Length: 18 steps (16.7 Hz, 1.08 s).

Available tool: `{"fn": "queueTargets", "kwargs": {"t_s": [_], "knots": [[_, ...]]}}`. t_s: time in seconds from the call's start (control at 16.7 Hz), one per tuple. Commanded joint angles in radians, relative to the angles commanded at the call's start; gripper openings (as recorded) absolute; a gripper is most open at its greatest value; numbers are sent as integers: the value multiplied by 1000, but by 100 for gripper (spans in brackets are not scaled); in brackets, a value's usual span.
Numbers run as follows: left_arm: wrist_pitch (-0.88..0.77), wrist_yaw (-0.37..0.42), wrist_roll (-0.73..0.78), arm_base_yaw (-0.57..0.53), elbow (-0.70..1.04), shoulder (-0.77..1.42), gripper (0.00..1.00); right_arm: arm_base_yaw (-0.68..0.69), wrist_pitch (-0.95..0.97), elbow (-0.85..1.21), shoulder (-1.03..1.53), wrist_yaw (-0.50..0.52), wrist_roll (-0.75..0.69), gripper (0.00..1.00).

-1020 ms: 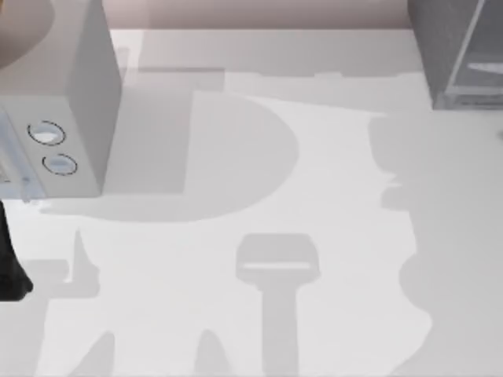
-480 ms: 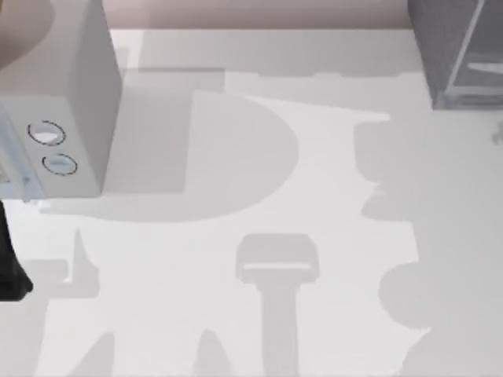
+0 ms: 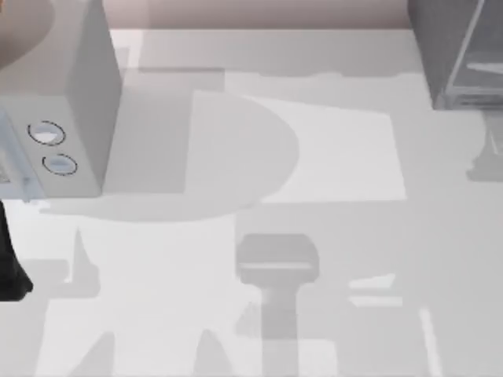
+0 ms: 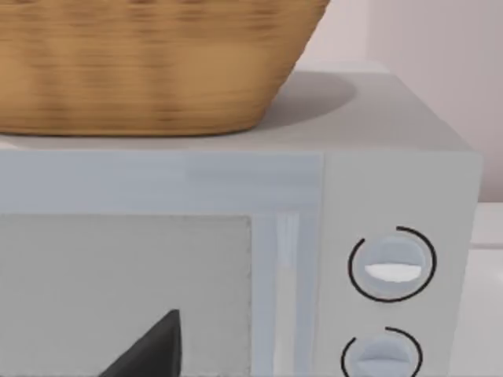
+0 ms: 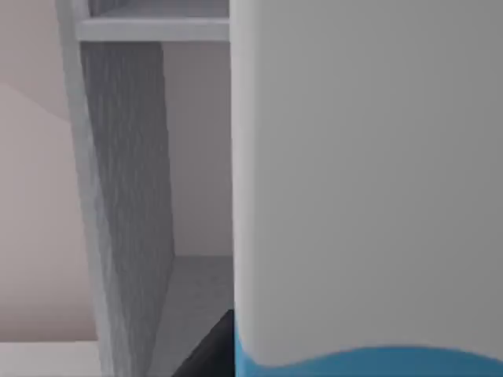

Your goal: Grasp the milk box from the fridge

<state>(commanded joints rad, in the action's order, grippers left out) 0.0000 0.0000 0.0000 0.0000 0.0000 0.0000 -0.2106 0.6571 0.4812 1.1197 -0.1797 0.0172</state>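
Observation:
The milk box stands very close in the right wrist view, a broad white face with a sky-blue strip along its lower edge. It is in front of the fridge, whose grey side wall, floor and a shelf show beside it. A dark part of my right gripper shows right next to the carton; whether it holds the carton cannot be told. In the top view the fridge is the dark grey cabinet at the table's far right corner. My left arm is parked at the left edge.
A light grey box with two round dials stands at the far left, with a wicker basket on top. A dark part of my left gripper faces its door. Broad shadows lie across the white table.
The shadows on the right half of the table have shifted and spread toward the front. The left arm, the dialled box and the fridge have not moved.

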Motion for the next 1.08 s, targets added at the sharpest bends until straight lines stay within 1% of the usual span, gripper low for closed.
{"fn": "queueTargets", "kwargs": {"t_s": [0.3, 0.54, 0.78, 1.08], "knots": [[0, 0, 0, 0, 0, 0, 100, 90, -308, -231, -560, 79, -1, 0], [0, 0, 0, 0, 0, 0, 100, 158, -517, -384, -908, 136, -8, 0], [0, 0, 0, 0, 0, 0, 100, 203, -638, -468, -1092, 173, -16, 0], [0, 0, 0, 0, 0, 0, 100, 211, -657, -481, -1120, 180, -17, 0]]}}
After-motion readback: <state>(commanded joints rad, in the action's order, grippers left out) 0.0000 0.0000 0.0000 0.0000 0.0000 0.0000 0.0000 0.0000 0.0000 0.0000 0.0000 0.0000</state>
